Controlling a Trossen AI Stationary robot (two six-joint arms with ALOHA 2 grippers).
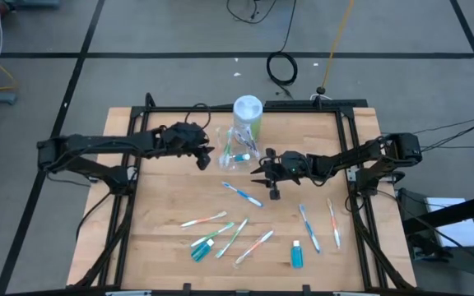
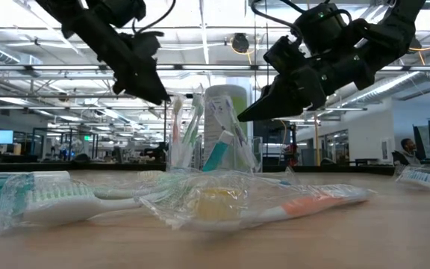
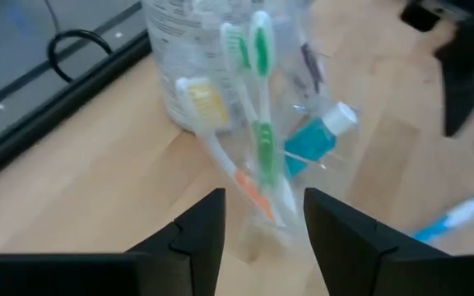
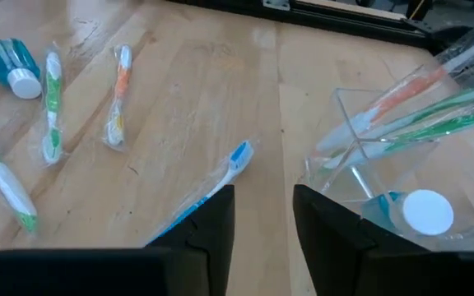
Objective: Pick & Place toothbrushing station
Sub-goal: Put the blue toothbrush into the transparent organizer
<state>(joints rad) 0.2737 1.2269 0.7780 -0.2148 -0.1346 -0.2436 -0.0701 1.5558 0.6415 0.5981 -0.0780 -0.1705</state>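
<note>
The blue toothbrush (image 1: 243, 194) is seen lying diagonally on the table (image 1: 163, 197) just front-left of the empty, parted right gripper (image 1: 263, 168), nearer than the likewise parted left gripper (image 1: 206, 156) beside the clear cup (image 1: 239, 150); loose: about eight brushes, two tubes.

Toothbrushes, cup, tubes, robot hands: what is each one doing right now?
Clear cup: upright, holding toothbrushes and one blue tube.
Toothbrushes in the cup: standing, leaning.
Wrapped toothbrushes on the table: lying flat, scattered.
Blue tube on the table: lying flat.
White bottle: upright behind the cup.
Left gripper: open, empty, beside the cup.
Right gripper: open, empty, beside the cup.
</note>
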